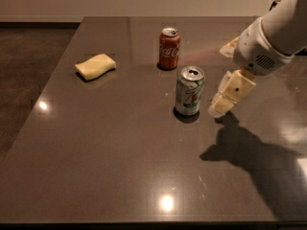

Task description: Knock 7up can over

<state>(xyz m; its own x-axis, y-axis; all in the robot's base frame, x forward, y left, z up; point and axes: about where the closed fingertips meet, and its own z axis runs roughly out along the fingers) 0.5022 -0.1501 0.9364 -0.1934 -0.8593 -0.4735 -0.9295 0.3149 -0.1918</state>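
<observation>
The 7up can (pixel 190 91) stands upright near the middle of the dark table (pixel 120 147). It is silver-white with green lettering, a red dot and a pull-tab top. My gripper (pixel 218 107) hangs from the white arm at the right. Its cream tip is low over the table, just right of the can and a small gap away from it.
A red Coca-Cola can (pixel 169 48) stands upright behind the 7up can. A yellow sponge (pixel 95 66) lies at the left of the table. The arm's shadow falls on the table at the lower right. The table's left edge borders dark carpet.
</observation>
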